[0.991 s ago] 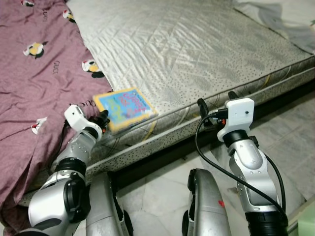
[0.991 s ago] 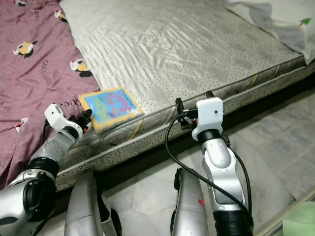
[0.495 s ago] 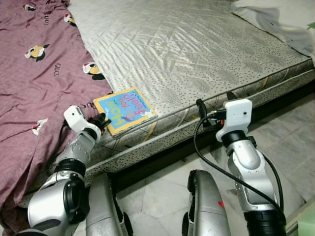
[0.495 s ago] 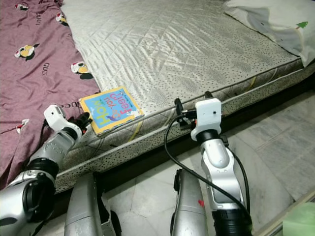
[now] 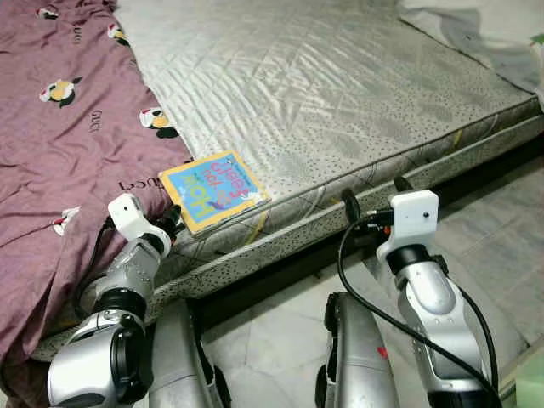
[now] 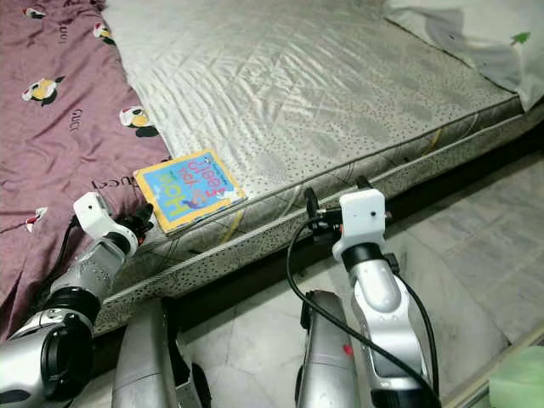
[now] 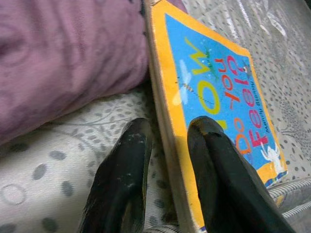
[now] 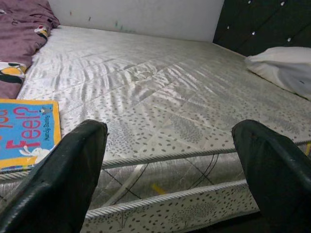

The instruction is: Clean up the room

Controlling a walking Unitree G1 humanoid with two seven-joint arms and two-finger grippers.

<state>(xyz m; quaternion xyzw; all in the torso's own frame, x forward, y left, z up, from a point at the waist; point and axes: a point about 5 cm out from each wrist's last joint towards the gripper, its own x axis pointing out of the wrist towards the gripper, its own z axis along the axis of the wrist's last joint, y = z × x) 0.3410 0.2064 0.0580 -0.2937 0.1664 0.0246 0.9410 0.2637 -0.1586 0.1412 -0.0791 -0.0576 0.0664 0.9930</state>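
Observation:
A children's book (image 5: 212,189) with a blue cover and yellow border lies flat on the grey mattress (image 5: 340,85), near its front edge and beside the purple blanket. My left gripper (image 5: 172,213) is at the book's near left corner. In the left wrist view its fingers (image 7: 214,160) stand close together with the book's (image 7: 218,92) thick edge between them, one over the cover and one on the mattress side. My right gripper (image 5: 374,192) hovers open in front of the mattress's side wall, holding nothing.
A purple blanket (image 5: 59,127) with bird prints covers the bed's left part and hangs over the edge. A white pillow (image 6: 476,34) lies at the far right. Below the bed are a dark base and tiled floor (image 5: 501,246). My legs stand close to the bed.
One second ago the book's near edge was raised; now it lies flat. My left gripper has drawn slightly back and down at the book's corner. The right arm has sunk a little.

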